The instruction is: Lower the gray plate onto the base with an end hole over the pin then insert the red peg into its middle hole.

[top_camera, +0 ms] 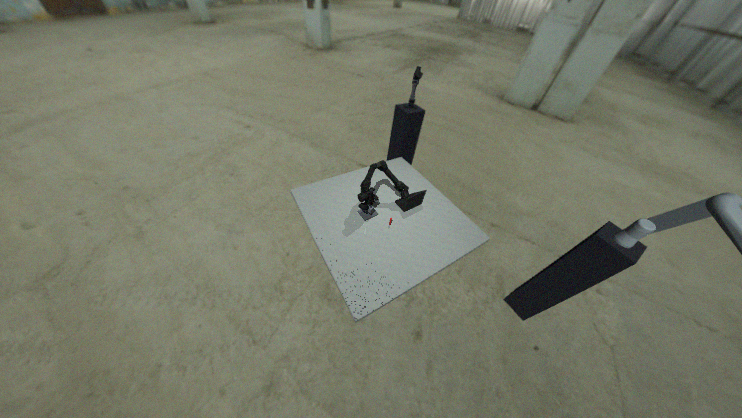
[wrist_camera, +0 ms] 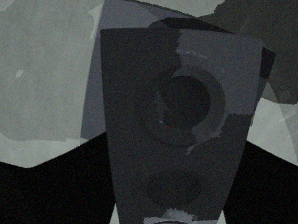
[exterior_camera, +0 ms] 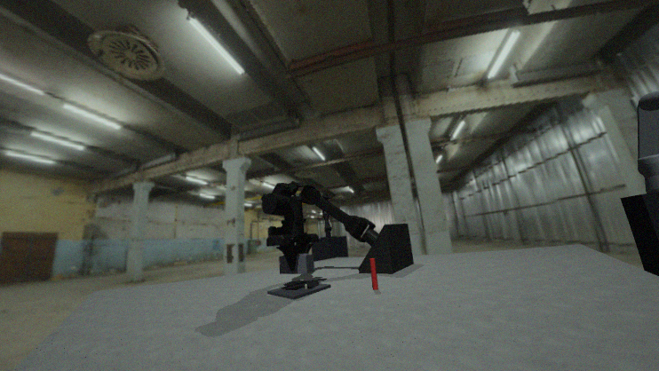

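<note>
My gripper point(top_camera: 368, 207) point(exterior_camera: 296, 264) point(wrist_camera: 169, 132) is shut on the gray plate point(exterior_camera: 305, 264) point(wrist_camera: 135, 90) and holds it above the base. In the wrist view the plate's face and two of its holes show between the black fingers; its near end is cut off. The flat dark base point(top_camera: 370, 216) point(exterior_camera: 294, 295) point(wrist_camera: 93, 100) lies under the plate, with dark shadows across it. A small pale pin point(exterior_camera: 305, 286) shows on the base; no pin is visible through the plate's large hole. The red peg point(top_camera: 390, 221) point(exterior_camera: 374, 273) stands upright on the table, apart from the base.
The arm's black wedge-shaped mount point(top_camera: 411, 201) point(exterior_camera: 392, 248) is behind the peg. The pale square table top point(top_camera: 405, 264) point(exterior_camera: 415, 322) carries it all. Beyond its edges stand two dark pedestals, one at the back point(top_camera: 406, 132) and one at the right point(top_camera: 573, 270).
</note>
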`<state>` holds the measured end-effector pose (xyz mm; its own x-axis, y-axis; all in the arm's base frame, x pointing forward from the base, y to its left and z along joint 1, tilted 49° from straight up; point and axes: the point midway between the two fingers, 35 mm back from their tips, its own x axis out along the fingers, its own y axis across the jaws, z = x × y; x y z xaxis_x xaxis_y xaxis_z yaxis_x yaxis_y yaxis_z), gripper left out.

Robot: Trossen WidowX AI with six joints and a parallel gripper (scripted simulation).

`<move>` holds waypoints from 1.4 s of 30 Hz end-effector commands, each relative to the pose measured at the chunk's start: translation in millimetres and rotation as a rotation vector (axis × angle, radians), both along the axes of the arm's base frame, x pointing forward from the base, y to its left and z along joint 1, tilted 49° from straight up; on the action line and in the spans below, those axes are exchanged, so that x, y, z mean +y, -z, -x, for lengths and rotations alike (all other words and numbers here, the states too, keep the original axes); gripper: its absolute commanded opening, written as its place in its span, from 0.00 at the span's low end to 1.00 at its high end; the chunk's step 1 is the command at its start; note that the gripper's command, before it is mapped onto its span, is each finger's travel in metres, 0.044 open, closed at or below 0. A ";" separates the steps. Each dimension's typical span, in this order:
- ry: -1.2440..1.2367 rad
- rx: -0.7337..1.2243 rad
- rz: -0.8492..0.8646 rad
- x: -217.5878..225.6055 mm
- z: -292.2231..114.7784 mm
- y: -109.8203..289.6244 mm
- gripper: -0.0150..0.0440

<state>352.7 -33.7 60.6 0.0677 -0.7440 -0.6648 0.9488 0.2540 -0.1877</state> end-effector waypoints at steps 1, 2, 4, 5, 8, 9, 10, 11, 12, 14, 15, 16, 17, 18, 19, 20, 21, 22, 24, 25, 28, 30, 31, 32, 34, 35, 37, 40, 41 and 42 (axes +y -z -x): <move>-0.003 -0.001 0.006 -0.7 -0.5 -0.8 0.25; -0.003 -0.001 0.006 -0.7 -0.5 -0.8 0.25; -0.003 -0.001 0.006 -0.7 -0.5 -0.8 0.25; -0.003 -0.001 0.006 -0.7 -0.5 -0.8 0.25; -0.003 -0.001 0.006 -0.7 -0.5 -0.8 0.25; -0.003 -0.001 0.006 -1.1 -0.8 -1.3 0.25; -0.003 -0.001 0.006 -1.4 -1.1 -1.7 0.25; -0.003 -0.001 0.006 -1.8 -1.1 -1.4 0.25; -0.003 -0.001 0.006 -2.5 -1.2 -0.7 0.25; -0.003 -0.001 0.006 -5.0 -1.5 1.4 0.25; -0.003 -0.001 0.007 -6.5 -1.6 2.8 0.25; -0.003 -0.001 0.007 -8.2 -1.8 4.3 0.25; -0.003 -0.001 0.007 -10.2 -1.9 6.0 0.25; -0.003 -0.001 0.007 -12.0 -2.0 7.6 0.25; -0.003 -0.001 0.007 -13.0 -2.1 8.6 0.25; -0.003 -0.001 0.007 -13.4 -2.1 8.9 0.25; -0.003 -0.001 0.007 -13.4 -2.2 8.7 0.25; -0.003 -0.001 0.007 -13.6 -2.3 8.9 0.25; -0.003 -0.001 0.007 -14.5 -2.4 9.8 0.25; -0.003 -0.001 0.007 -15.3 -2.5 10.4 0.25; -0.003 -0.001 0.007 -18.5 -2.9 13.3 0.25; -0.003 -0.001 0.007 -21.0 -3.1 15.5 0.25; -0.003 -0.001 0.007 -22.2 -3.3 16.6 0.25; -0.003 -0.001 0.007 -23.5 -3.4 17.6 0.25; -0.003 -0.001 0.007 -25.9 -3.5 19.8 0.25; -0.003 -0.001 0.008 -27.2 -3.6 20.8 0.25; -0.003 -0.001 0.008 -29.7 -3.8 22.9 0.25; 0.000 -0.004 0.000 -27.5 -4.1 21.6 0.25; 0.000 -0.004 0.000 -27.5 -4.1 21.6 0.25; 0.000 -0.004 0.000 -27.5 -4.1 21.6 0.25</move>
<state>356.6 -62.1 38.7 0.0692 -0.7445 -0.6640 0.9491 0.2541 -0.1860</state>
